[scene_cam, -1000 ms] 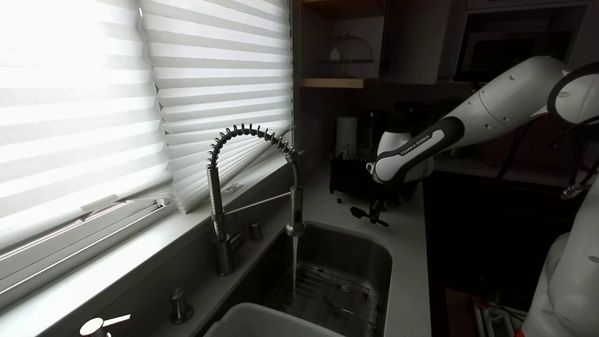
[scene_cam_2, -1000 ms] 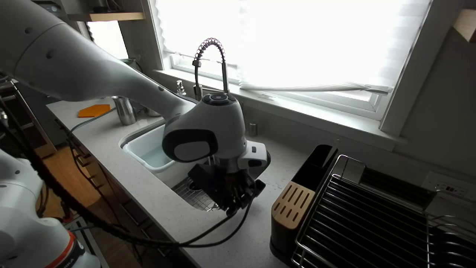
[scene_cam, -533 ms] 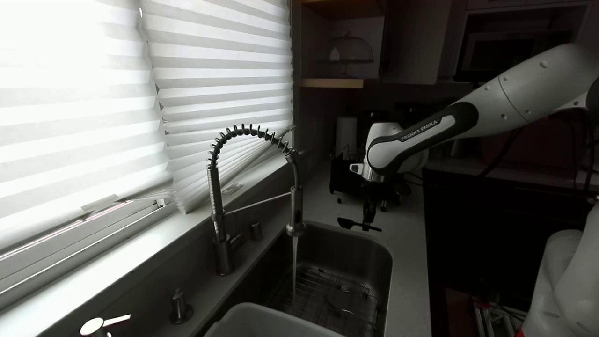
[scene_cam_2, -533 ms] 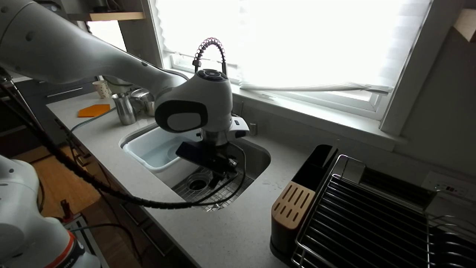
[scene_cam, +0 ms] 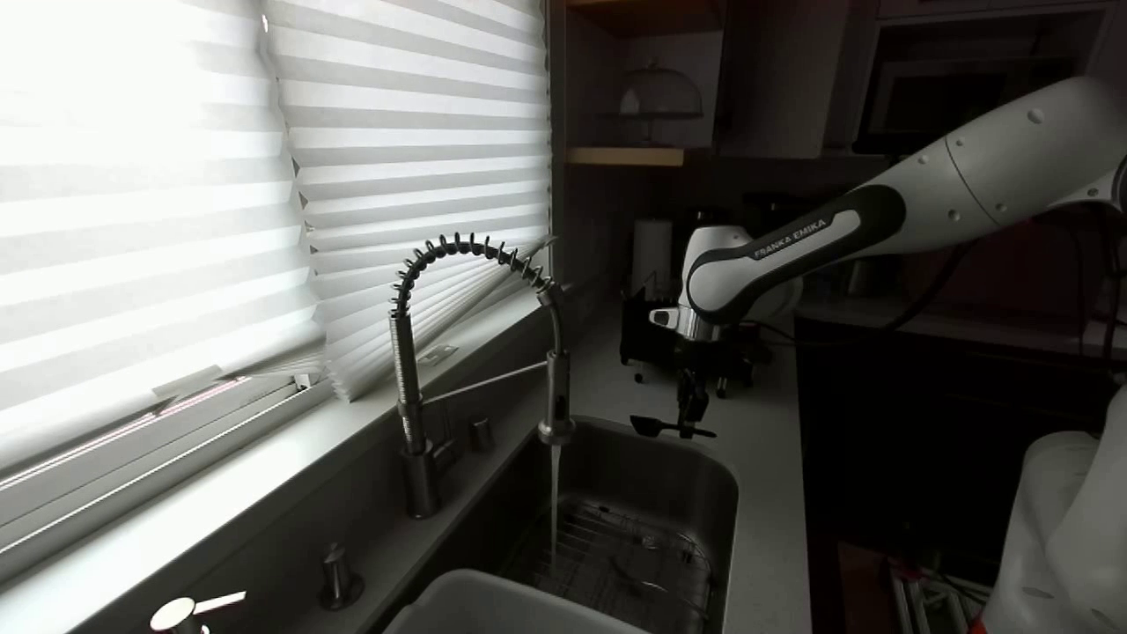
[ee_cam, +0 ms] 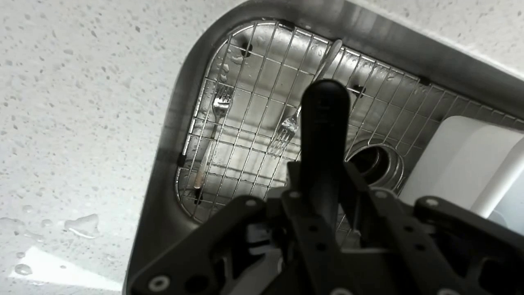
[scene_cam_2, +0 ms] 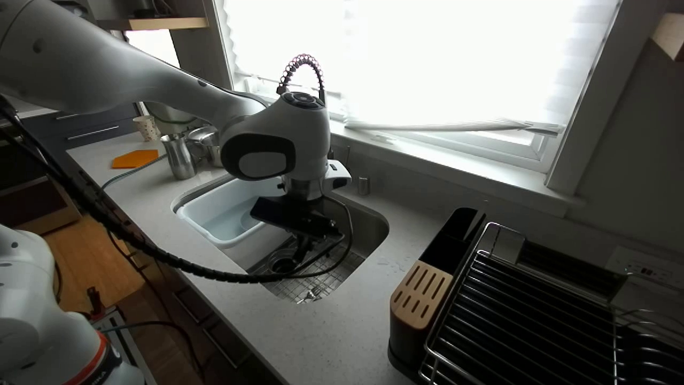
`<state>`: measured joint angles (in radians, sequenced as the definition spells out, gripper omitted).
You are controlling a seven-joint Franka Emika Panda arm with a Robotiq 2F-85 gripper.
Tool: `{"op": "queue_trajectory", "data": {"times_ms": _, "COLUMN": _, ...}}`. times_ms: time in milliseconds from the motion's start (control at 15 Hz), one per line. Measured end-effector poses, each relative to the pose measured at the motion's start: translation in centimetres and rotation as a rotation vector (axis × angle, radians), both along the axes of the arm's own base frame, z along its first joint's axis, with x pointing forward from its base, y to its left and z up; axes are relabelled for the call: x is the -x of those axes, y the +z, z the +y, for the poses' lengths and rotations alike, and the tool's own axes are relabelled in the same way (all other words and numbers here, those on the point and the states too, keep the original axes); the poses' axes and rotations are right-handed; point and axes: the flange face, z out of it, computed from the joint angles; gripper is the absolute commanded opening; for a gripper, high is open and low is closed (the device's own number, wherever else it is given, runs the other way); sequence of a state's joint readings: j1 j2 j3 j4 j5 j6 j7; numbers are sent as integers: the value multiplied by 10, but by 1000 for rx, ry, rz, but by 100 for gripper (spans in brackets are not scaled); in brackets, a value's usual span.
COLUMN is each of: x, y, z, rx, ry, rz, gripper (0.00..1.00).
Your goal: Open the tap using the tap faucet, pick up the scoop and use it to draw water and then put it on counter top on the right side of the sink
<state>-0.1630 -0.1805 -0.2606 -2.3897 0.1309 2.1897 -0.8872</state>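
The tap [scene_cam: 556, 392] arches over the sink, and its coiled neck also shows in an exterior view [scene_cam_2: 302, 60]. A thin stream of water [scene_cam: 555, 506] falls from its spray head into the sink [scene_cam: 682, 458]. My gripper [scene_cam: 687, 429] is shut on the black scoop [scene_cam: 645, 426], held roughly level above the sink's far end, right of the stream. The scoop's bowl points toward the tap. In the wrist view the scoop's handle [ee_cam: 325, 114] sticks out between the fingers; its bowl is hidden there. The pale counter top [scene_cam_2: 342, 331] borders the sink.
A white tub [scene_cam_2: 208, 227] with water sits in part of the sink. Forks [ee_cam: 221, 104] lie on the wire grid by the drain [ee_cam: 370, 162]. A utensil holder [scene_cam_2: 422, 294] and dish rack [scene_cam_2: 523, 315] stand on the counter. A metal pitcher [scene_cam_2: 179, 158] stands beyond the sink.
The arm has swung from the counter beside the dish rack to over the sink, carrying the scoop toward the tap. The movement was small in the last half second. The stream keeps running.
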Motion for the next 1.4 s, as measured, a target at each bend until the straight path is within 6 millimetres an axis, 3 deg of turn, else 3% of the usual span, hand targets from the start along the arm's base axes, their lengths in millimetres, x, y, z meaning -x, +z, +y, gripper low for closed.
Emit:
{"op": "queue_trajectory", "data": {"times_ms": 200, "x": -7, "y": -3, "z": 10, "rx": -24, "ry": 55, "rz": -20, "gripper": 6}}
{"op": "queue_trajectory", "data": {"times_ms": 733, "x": -59, "y": -22, "z": 59, "rx": -112, "ry": 341, "rz": -132, "gripper": 6}}
{"op": "queue_trajectory", "data": {"times_ms": 1400, "x": -103, "y": -41, "z": 93, "rx": -191, "ry": 504, "rz": -208, "gripper": 6}}
